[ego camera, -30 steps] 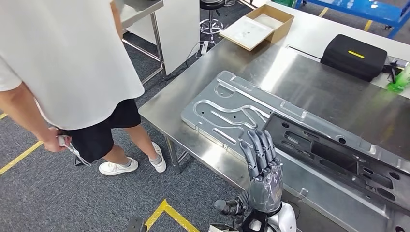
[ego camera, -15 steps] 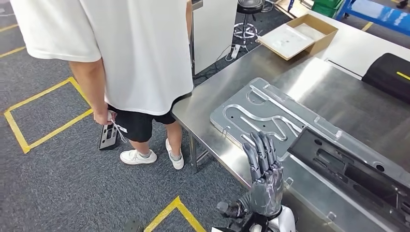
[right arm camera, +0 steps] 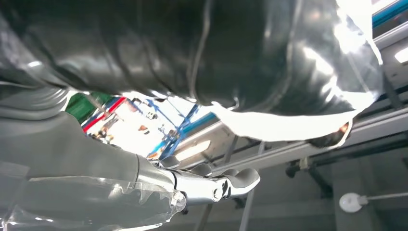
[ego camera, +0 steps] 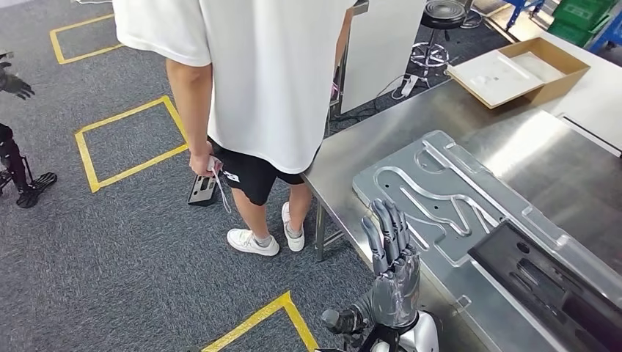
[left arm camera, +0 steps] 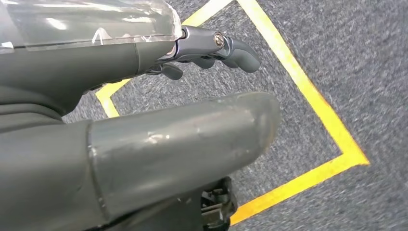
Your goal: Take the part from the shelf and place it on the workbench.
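Right hand (ego camera: 392,271) is being held upright at 6 o'clock, fingers straight, nothing grasped. Left hand (left arm camera: 144,144) is being hung over taped carpet, released and empty. At 3 o'clock a silver grooved plate (ego camera: 433,194) is being borne by the steel workbench (ego camera: 352,150), with a black frame (ego camera: 550,286) overlapping it. If that plate is the part, placement is judged done. At 12 o'clock a controller (ego camera: 202,188) is being held by a person (ego camera: 271,73).

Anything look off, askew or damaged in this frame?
Nothing looks damaged or spilled. The grey grooved metal plate lies flat on the steel workbench, with the black frame part overlapping one end. One oddity: a person in a white shirt stands right against the bench corner, holding a white controller.
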`<state>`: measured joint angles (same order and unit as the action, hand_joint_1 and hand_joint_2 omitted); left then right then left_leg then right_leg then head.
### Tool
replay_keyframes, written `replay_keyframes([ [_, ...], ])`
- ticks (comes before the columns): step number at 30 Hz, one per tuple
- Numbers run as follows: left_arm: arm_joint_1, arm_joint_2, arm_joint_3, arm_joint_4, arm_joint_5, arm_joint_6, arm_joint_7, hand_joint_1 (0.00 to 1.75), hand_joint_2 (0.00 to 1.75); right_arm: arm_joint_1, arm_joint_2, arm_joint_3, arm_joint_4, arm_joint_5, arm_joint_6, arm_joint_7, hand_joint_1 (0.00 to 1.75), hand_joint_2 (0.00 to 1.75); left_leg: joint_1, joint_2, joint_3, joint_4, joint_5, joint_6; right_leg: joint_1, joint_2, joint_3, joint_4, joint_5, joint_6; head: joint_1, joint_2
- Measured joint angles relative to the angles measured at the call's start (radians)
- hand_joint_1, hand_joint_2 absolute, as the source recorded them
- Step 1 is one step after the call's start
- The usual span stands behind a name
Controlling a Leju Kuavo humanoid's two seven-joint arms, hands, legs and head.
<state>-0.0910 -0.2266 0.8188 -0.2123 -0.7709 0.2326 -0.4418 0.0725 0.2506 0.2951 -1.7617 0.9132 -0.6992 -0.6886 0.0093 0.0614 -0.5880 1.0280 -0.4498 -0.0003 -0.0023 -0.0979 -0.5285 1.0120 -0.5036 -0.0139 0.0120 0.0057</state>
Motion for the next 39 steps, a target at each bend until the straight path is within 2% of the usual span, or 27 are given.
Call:
replay_keyframes([
  [1, 0.000, 0.000, 0.004, 0.000, 0.003, 0.003, 0.000, 0.00, 0.00, 0.000, 0.000, 0.000, 0.000, -0.006, 0.000, 0.000, 0.00, 0.00, -0.004, 0.005, 0.004, -0.010, -0.003, 0.005, 0.002, -0.007, 0.002, 0.000, -0.002, 0.004, 0.000, 0.000],
  [3, 0.002, 0.003, 0.013, 0.000, 0.013, 0.007, -0.006, 0.00, 0.00, 0.000, 0.001, 0.001, 0.000, -0.022, 0.000, 0.000, 0.00, 0.00, -0.003, -0.015, 0.003, -0.013, 0.001, 0.015, 0.004, -0.016, 0.006, 0.000, -0.005, 0.014, 0.000, 0.000],
  [5, 0.002, 0.007, 0.023, 0.000, 0.025, 0.008, -0.018, 0.00, 0.00, 0.000, 0.002, 0.002, -0.001, -0.035, 0.000, 0.000, 0.00, 0.00, 0.002, -0.034, 0.006, -0.021, 0.007, 0.026, 0.000, 0.015, 0.002, 0.021, -0.027, 0.024, 0.000, 0.000],
  [7, -0.005, 0.011, 0.033, 0.000, 0.036, 0.009, -0.031, 0.00, 0.00, 0.000, 0.002, 0.003, -0.001, -0.049, 0.000, 0.000, 0.00, 0.00, 0.005, -0.055, 0.006, -0.024, 0.011, 0.035, -0.006, 0.068, -0.042, 0.117, -0.086, 0.029, 0.000, 0.000],
  [9, -0.012, 0.016, 0.044, 0.000, 0.046, 0.011, -0.045, 0.00, 0.00, 0.002, 0.001, 0.004, 0.003, -0.061, 0.000, 0.000, 0.00, 0.00, 0.003, -0.080, 0.002, -0.023, 0.012, 0.039, -0.008, 0.090, -0.105, 0.244, -0.138, 0.031, 0.000, 0.000],
  [10, -0.013, 0.019, 0.050, 0.000, 0.050, 0.014, -0.049, 0.00, 0.00, 0.002, 0.001, 0.005, 0.005, -0.064, 0.000, 0.000, 0.00, 0.00, 0.003, -0.093, 0.001, -0.022, 0.013, 0.039, -0.009, 0.093, -0.122, 0.272, -0.138, 0.031, 0.000, 0.000],
  [11, -0.013, 0.022, 0.055, 0.000, 0.052, 0.018, -0.052, 0.00, 0.00, 0.001, 0.001, 0.007, 0.008, -0.065, 0.000, 0.000, 0.00, 0.00, 0.003, -0.107, 0.000, -0.020, 0.012, 0.039, -0.009, 0.095, -0.121, 0.263, -0.117, 0.030, 0.000, 0.000],
  [12, -0.011, 0.025, 0.061, 0.000, 0.054, 0.023, -0.052, 0.00, 0.00, 0.001, 0.001, 0.009, 0.010, -0.065, 0.000, 0.000, 0.00, 0.00, 0.003, -0.120, 0.000, -0.017, 0.012, 0.038, -0.010, 0.100, -0.102, 0.219, -0.081, 0.028, 0.000, 0.000],
  [13, -0.008, 0.027, 0.065, 0.000, 0.053, 0.029, -0.048, 0.00, 0.00, 0.001, 0.001, 0.011, 0.012, -0.065, 0.000, 0.000, 0.00, 0.00, 0.003, -0.133, 0.000, -0.014, 0.011, 0.037, -0.012, 0.117, -0.074, 0.152, -0.042, 0.025, 0.000, 0.000],
  [14, -0.006, 0.029, 0.069, 0.000, 0.051, 0.034, -0.042, 0.00, 0.00, 0.002, 0.002, 0.012, 0.013, -0.066, 0.000, 0.000, 0.00, 0.00, 0.003, -0.145, -0.002, -0.010, 0.010, 0.033, -0.014, 0.145, -0.047, 0.091, -0.016, 0.022, 0.000, 0.000],
  [16, 0.000, 0.033, 0.075, 0.000, 0.048, 0.044, -0.025, 0.00, 0.00, 0.006, 0.002, 0.013, 0.014, -0.067, 0.000, 0.000, 0.00, 0.00, 0.005, -0.167, -0.010, -0.006, 0.012, 0.021, -0.015, 0.187, -0.020, 0.024, 0.002, 0.017, 0.000, 0.000],
  [17, 0.003, 0.034, 0.078, 0.000, 0.047, 0.048, -0.017, 0.00, 0.00, 0.008, 0.003, 0.013, 0.014, -0.068, 0.000, 0.000, 0.00, 0.00, 0.007, -0.178, -0.014, -0.007, 0.014, 0.013, -0.013, 0.192, -0.019, 0.020, -0.001, 0.016, 0.000, 0.000],
  [19, 0.011, 0.039, 0.084, 0.000, 0.043, 0.053, -0.009, 0.00, 0.00, 0.010, 0.007, 0.013, 0.013, -0.072, 0.000, 0.000, 0.00, 0.00, 0.011, -0.193, -0.018, -0.008, 0.017, -0.001, -0.012, 0.168, -0.015, 0.010, 0.005, 0.007, 0.000, 0.000],
  [21, 0.015, 0.046, 0.086, 0.000, 0.038, 0.051, -0.011, 0.00, 0.00, 0.008, 0.013, 0.013, 0.011, -0.080, 0.000, 0.000, 0.00, 0.00, 0.008, -0.154, -0.038, 0.031, -0.008, -0.010, -0.015, 0.139, -0.006, -0.004, 0.011, -0.006, -0.002, 0.000],
  [23, 0.013, 0.052, 0.087, 0.000, 0.033, 0.042, -0.020, 0.00, 0.00, 0.007, 0.018, 0.014, 0.010, -0.086, 0.000, 0.000, 0.00, 0.00, 0.006, -0.094, -0.091, 0.143, -0.068, -0.017, -0.013, 0.106, -0.002, -0.010, 0.012, -0.015, -0.004, 0.000],
  [25, 0.010, 0.059, 0.087, 0.000, 0.029, 0.028, -0.028, 0.00, 0.00, 0.005, 0.019, 0.014, 0.011, -0.087, 0.000, 0.000, 0.00, 0.00, 0.010, -0.074, -0.143, 0.252, -0.109, -0.023, -0.009, 0.073, -0.001, -0.010, 0.010, -0.017, -0.004, 0.000],
  [26, 0.009, 0.063, 0.087, 0.000, 0.026, 0.020, -0.030, 0.00, 0.00, 0.003, 0.019, 0.015, 0.012, -0.086, 0.000, 0.000, 0.00, 0.00, 0.011, -0.070, -0.147, 0.266, -0.105, -0.026, -0.009, 0.058, 0.000, -0.009, 0.008, -0.016, -0.004, 0.000],
  [27, 0.008, 0.067, 0.087, 0.000, 0.021, 0.013, -0.027, 0.00, 0.00, 0.000, 0.020, 0.017, 0.013, -0.084, 0.000, 0.000, 0.00, 0.00, 0.012, -0.065, -0.130, 0.238, -0.084, -0.027, -0.009, 0.045, 0.001, -0.008, 0.006, -0.015, -0.004, 0.000],
  [28, 0.007, 0.071, 0.087, 0.000, 0.015, 0.005, -0.022, 0.00, 0.00, -0.003, 0.022, 0.018, 0.013, -0.081, 0.000, 0.000, 0.00, 0.00, 0.013, -0.055, -0.095, 0.177, -0.051, -0.027, -0.009, 0.034, 0.004, -0.007, 0.003, -0.012, -0.004, 0.000],
  [29, 0.003, 0.075, 0.087, 0.000, 0.007, -0.002, -0.015, 0.00, 0.00, -0.007, 0.023, 0.019, 0.014, -0.077, 0.000, 0.000, 0.00, 0.00, 0.011, -0.034, -0.055, 0.104, -0.025, -0.025, -0.008, 0.023, 0.006, -0.005, -0.001, -0.009, -0.004, 0.000],
  [31, -0.007, 0.079, 0.084, 0.000, -0.008, -0.014, -0.002, 0.00, 0.00, -0.011, 0.026, 0.019, 0.012, -0.071, 0.000, 0.000, 0.00, 0.00, 0.005, -0.007, -0.004, 0.006, 0.002, -0.013, -0.003, 0.005, 0.009, -0.001, -0.009, 0.001, -0.004, 0.000],
  [32, -0.010, 0.079, 0.082, 0.000, -0.013, -0.019, 0.001, 0.00, 0.00, -0.013, 0.026, 0.018, 0.011, -0.068, 0.000, 0.000, 0.00, 0.00, 0.001, -0.003, 0.001, -0.007, 0.000, -0.006, 0.000, -0.003, 0.010, 0.000, -0.011, 0.005, -0.003, 0.000],
  [34, -0.013, 0.081, 0.079, 0.000, -0.020, -0.024, 0.004, 0.00, 0.00, -0.016, 0.027, 0.018, 0.008, -0.066, 0.000, 0.000, 0.00, 0.00, -0.001, -0.023, -0.002, -0.009, 0.003, 0.007, 0.001, -0.016, 0.013, -0.002, -0.012, 0.013, -0.003, 0.000],
  [36, -0.015, 0.082, 0.077, 0.000, -0.025, -0.027, 0.004, 0.00, 0.00, -0.018, 0.028, 0.018, 0.004, -0.065, 0.000, 0.000, 0.00, 0.00, 0.002, -0.040, 0.001, -0.018, 0.008, 0.020, -0.003, 0.010, 0.007, 0.022, -0.034, 0.022, -0.003, 0.000],
  [37, -0.018, 0.082, 0.075, 0.000, -0.027, -0.029, 0.005, 0.00, 0.00, -0.019, 0.028, 0.017, 0.001, -0.064, 0.000, 0.000, 0.00, 0.00, 0.004, -0.049, 0.002, -0.021, 0.011, 0.026, -0.006, 0.036, -0.010, 0.062, -0.059, 0.026, -0.003, 0.000],
  [38, -0.022, 0.082, 0.073, 0.000, -0.031, -0.032, 0.006, 0.00, 0.00, -0.020, 0.028, 0.016, -0.001, -0.064, 0.000, 0.000, 0.00, 0.00, 0.005, -0.059, 0.001, -0.023, 0.013, 0.030, -0.008, 0.065, -0.037, 0.122, -0.091, 0.028, -0.003, 0.000],
  [39, -0.028, 0.082, 0.069, 0.000, -0.034, -0.034, 0.008, 0.00, 0.00, -0.020, 0.028, 0.015, -0.003, -0.063, 0.000, 0.000, 0.00, 0.00, 0.004, -0.070, 0.000, -0.023, 0.014, 0.032, -0.008, 0.083, -0.073, 0.192, -0.122, 0.029, -0.003, 0.000],
])
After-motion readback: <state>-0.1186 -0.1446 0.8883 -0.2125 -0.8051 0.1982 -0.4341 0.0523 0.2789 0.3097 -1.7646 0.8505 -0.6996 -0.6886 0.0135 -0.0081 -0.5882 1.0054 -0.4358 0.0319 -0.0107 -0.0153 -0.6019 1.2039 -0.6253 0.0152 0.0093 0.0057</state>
